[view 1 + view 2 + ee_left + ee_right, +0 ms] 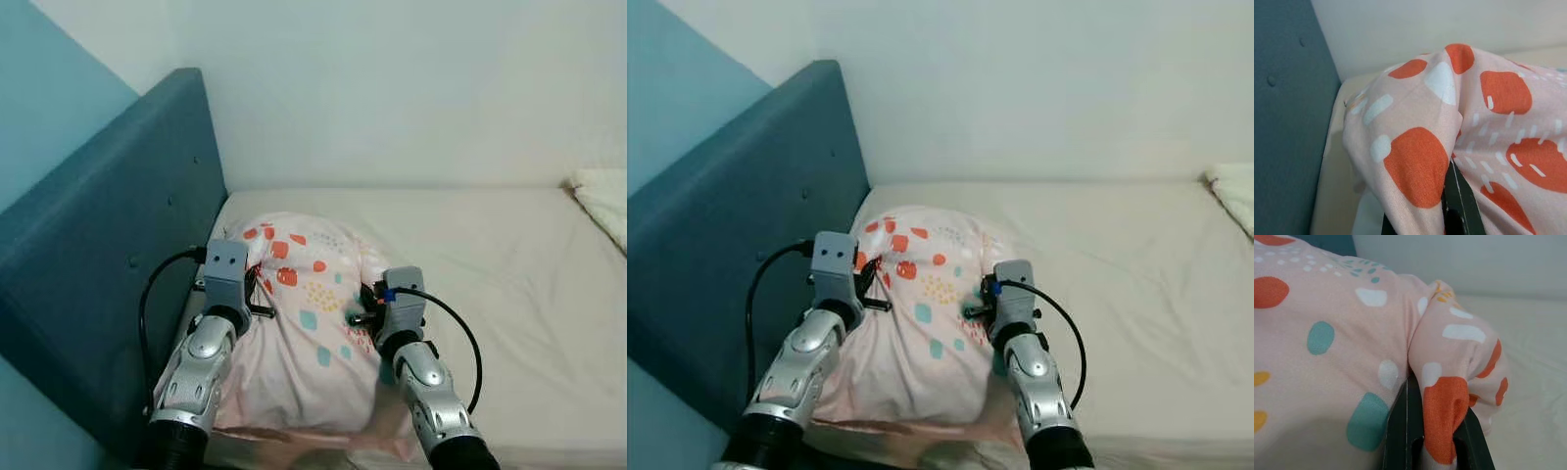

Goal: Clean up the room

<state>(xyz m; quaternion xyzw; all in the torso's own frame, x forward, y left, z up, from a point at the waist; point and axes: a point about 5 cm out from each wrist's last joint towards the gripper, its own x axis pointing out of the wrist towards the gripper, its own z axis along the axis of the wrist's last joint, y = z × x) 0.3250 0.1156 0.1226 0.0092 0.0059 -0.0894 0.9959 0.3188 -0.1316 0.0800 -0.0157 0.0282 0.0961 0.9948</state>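
A pale pink pillow (309, 323) with orange, teal and white spots lies at the head of the bed (490, 255), close to the blue headboard (108, 245). My left gripper (257, 292) grips the pillow's left side, next to the headboard. In the left wrist view one black finger (1459, 205) shows under a pinched fold of the fabric (1415, 166). My right gripper (364, 308) holds the pillow's right side. Its two fingers (1400, 431) clamp a bunched corner of the cover (1444, 406).
The padded blue headboard stands along the left, with a narrow gap beside the mattress. A white folded cloth or pillow (602, 201) lies at the bed's far right edge. A plain white wall (411, 88) runs behind the bed. Cream sheet stretches to the right of the pillow.
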